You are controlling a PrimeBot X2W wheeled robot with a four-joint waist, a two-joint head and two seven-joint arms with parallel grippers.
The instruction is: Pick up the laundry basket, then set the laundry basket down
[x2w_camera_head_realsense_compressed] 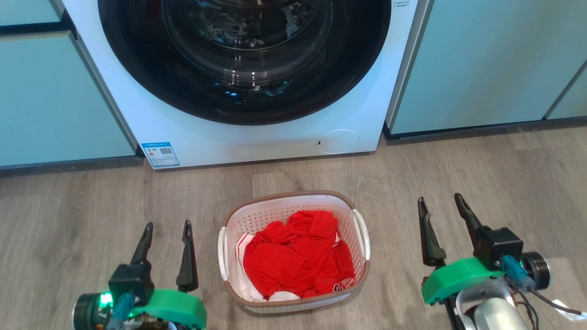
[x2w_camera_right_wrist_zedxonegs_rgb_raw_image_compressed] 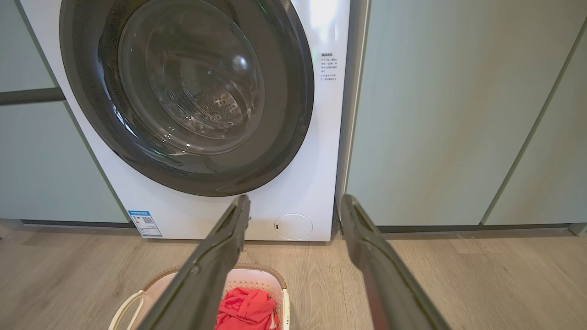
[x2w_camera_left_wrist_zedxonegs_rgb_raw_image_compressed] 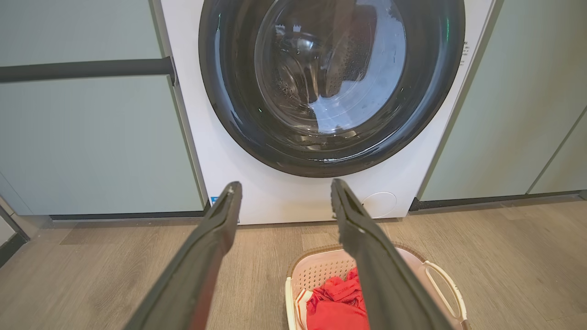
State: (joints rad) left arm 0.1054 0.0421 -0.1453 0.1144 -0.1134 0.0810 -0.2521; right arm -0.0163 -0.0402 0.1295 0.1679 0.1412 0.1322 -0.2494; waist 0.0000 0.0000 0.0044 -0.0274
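Observation:
The laundry basket [x2w_camera_head_realsense_compressed: 275,215], white and perforated with a brown rim band, stands on the wood floor between my two arms, holding red clothing [x2w_camera_head_realsense_compressed: 296,254]. My left gripper [x2w_camera_head_realsense_compressed: 167,229] is open, to the left of the basket's left handle [x2w_camera_head_realsense_compressed: 222,252] and apart from it. My right gripper [x2w_camera_head_realsense_compressed: 442,204] is open too, a wider gap to the right of the right handle [x2w_camera_head_realsense_compressed: 362,233]. The left wrist view has the basket [x2w_camera_left_wrist_zedxonegs_rgb_raw_image_compressed: 316,272] at lower right behind one finger; in the right wrist view the basket [x2w_camera_right_wrist_zedxonegs_rgb_raw_image_compressed: 257,277] sits at lower left.
A white washing machine [x2w_camera_head_realsense_compressed: 257,137] with a dark round door stands just beyond the basket. Pale green cabinet fronts [x2w_camera_head_realsense_compressed: 481,68] flank it on both sides. Bare wood floor [x2w_camera_head_realsense_compressed: 481,169] lies around the basket and out to the right.

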